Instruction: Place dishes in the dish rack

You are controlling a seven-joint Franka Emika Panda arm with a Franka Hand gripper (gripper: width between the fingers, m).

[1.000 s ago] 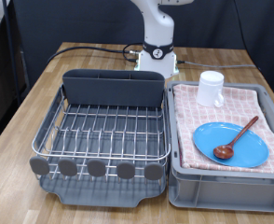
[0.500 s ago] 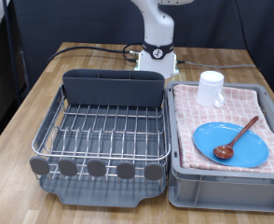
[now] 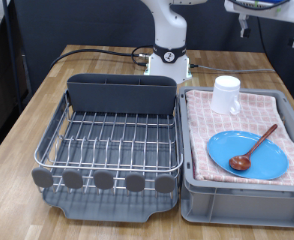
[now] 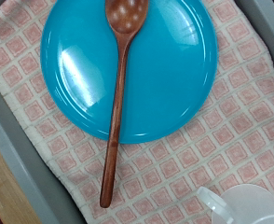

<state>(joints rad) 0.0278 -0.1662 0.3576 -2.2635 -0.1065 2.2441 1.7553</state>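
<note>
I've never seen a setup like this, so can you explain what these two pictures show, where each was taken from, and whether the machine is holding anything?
A white robot arm stands on a wooden table. One picture comes from a camera off the arm, the other from a camera on its hand, looking down. The silver wire dish rack holds no dishes. Beside it, a grey bin lined with pink checked cloth holds a round light-blue plate, a reddish-brown wooden spoon resting partly on the plate, and a plain white cup. The pincer, barely visible at the top edge, shows nothing held.
</note>
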